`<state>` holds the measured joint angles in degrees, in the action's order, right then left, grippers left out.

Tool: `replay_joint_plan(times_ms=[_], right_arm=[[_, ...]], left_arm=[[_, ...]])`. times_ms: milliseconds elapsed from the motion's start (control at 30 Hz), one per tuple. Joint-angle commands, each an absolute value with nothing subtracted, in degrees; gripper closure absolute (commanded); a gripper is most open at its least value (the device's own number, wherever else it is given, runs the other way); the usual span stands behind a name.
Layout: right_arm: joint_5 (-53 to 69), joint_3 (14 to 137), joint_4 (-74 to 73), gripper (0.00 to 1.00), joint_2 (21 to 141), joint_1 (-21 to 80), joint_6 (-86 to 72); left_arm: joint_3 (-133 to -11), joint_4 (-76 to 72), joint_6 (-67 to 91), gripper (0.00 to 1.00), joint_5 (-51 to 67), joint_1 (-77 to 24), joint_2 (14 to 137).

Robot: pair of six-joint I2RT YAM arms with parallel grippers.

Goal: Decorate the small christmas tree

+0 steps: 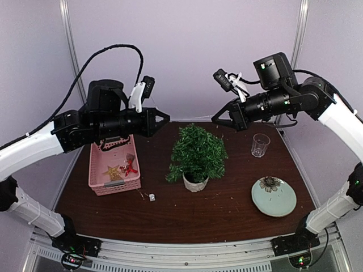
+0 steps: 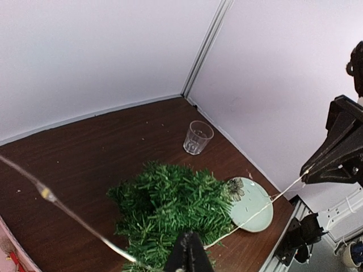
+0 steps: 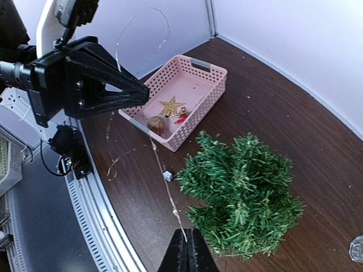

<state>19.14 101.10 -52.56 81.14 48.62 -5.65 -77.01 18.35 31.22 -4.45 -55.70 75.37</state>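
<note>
At your far left a pink basket [image 1: 116, 187] sits on the dark wooden table [image 1: 227, 221]. It holds a gold star [image 1: 111, 171] and a red ornament [image 1: 130, 165]. The right wrist view also shows a brownish ball in it. Just in front of the basket's near right corner a small white piece [image 1: 152, 197] lies on the wood. Past the middle, toward the back right, you have a clear glass [image 1: 260, 145] standing upright. Nearer you on the right lies a pale green plate [image 1: 278, 201] with a flower [image 1: 269, 183] on its far edge.

The small christmas tree [image 1: 197, 152] stands upright at mid-table in its white pot [image 1: 194, 183], between basket and plate and touching neither. It is bushy and dark green, and you can see nothing hung on it.

Your left gripper [image 1: 167, 118] hangs above the basket's far end, pointing right, jaws fully closed. Your right gripper [image 1: 214, 120] faces it from the other side, jaws likewise closed. Both pinch a thin wire [image 2: 48, 196] carrying a small bead. In the wrist views it runs tip to tip over the tree, and from the left gripper a further length trails off toward the basket side.
</note>
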Motion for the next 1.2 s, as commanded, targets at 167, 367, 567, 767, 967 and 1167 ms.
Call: replay_joint_plan(times_ms=[167, 367, 567, 767, 967, 1167], right_arm=[[9.3, 105.9, -60.6, 1.0, 84.4, 44.8, -4.7], [9.3, 100.7, -59.2, 1.0, 82.1, 44.8, -1.0], [9.9, 96.3, -55.6, 1.0, 81.5, 44.8, -0.8], [14.1, 97.8, -53.8, 1.0, 79.7, 44.8, -2.8], [18.9, 101.2, -54.0, 1.0, 79.8, 44.8, -3.1], [25.4, 103.8, -54.5, 1.0, 81.2, 44.8, -1.9]], left_arm=[[-81.1, 14.0, 31.8, 1.0, -8.7, -49.7, 79.3], [-81.5, 7.0, 31.3, 1.0, 1.6, -48.1, 77.6], [-83.7, 4.1, 32.8, 1.0, 10.6, -48.0, 78.7], [-82.3, 16.3, 30.2, 0.93, 3.7, -48.1, 76.3], [-76.7, 23.6, 22.5, 0.39, 14.7, -48.0, 69.3], [-75.0, 33.5, 12.5, 0.24, 22.2, -48.0, 63.3]])
